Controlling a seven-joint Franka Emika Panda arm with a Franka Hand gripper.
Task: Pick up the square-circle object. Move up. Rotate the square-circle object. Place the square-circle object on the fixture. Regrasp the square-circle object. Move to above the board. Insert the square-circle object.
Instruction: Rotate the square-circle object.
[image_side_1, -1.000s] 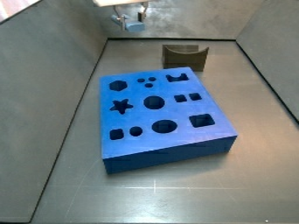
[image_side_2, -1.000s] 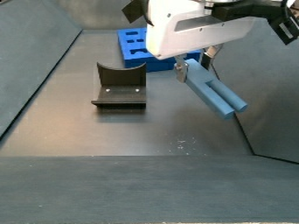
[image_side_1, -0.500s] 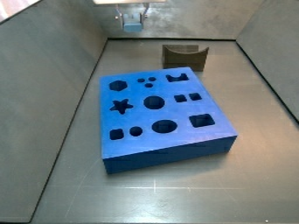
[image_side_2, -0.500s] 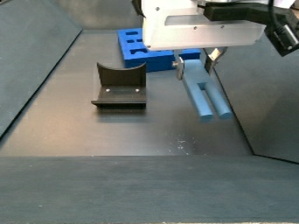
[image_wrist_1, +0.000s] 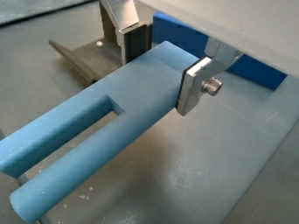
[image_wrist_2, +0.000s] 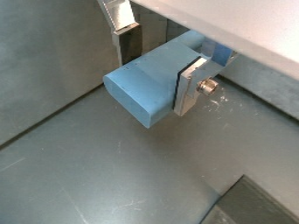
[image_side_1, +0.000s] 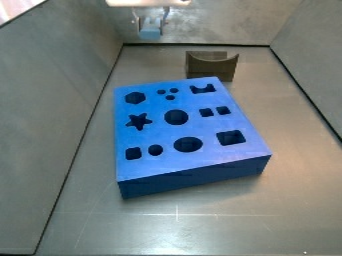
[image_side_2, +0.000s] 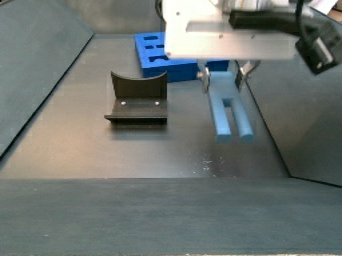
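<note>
Item: gripper (image_wrist_1: 163, 63), seen in both wrist views (second point (image_wrist_2: 158, 61)), its flat silver fingers (image_wrist_1: 197, 85) clamped on either side of the square-circle object (image_wrist_1: 111, 118). State: closed on the piece, pads pressed against its two flanks.

Item: square-circle object, light blue, elongated. In a wrist view it runs from the fingers toward the lower left of the frame, where it splits into two prongs with a slot between them (one prong rounded, the other flat-faced). In a wrist view (image_wrist_2: 149, 83) its opposite, square-cut end faces the camera, centre frame. In a side view (image_side_2: 230, 108) it hangs below the white wrist housing, right of centre, clear of the floor, its long axis running down the frame and the forked end nearest the lower edge.

Item: fixture (image_side_2: 135, 98), dark brown, standing on the grey floor left of centre in that side view, well apart from the held piece; also at upper centre-right in a side view (image_side_1: 211, 63), beyond the board's far edge.

Item: board (image_side_1: 185, 133), bright blue slab, centre frame, with star, round and square cutouts in its top face. A corner of it shows behind the fixture in a side view (image_side_2: 151, 50).

Item: gripper in a side view (image_side_1: 151, 22), top edge, left of centre, small and partly cropped.
</note>
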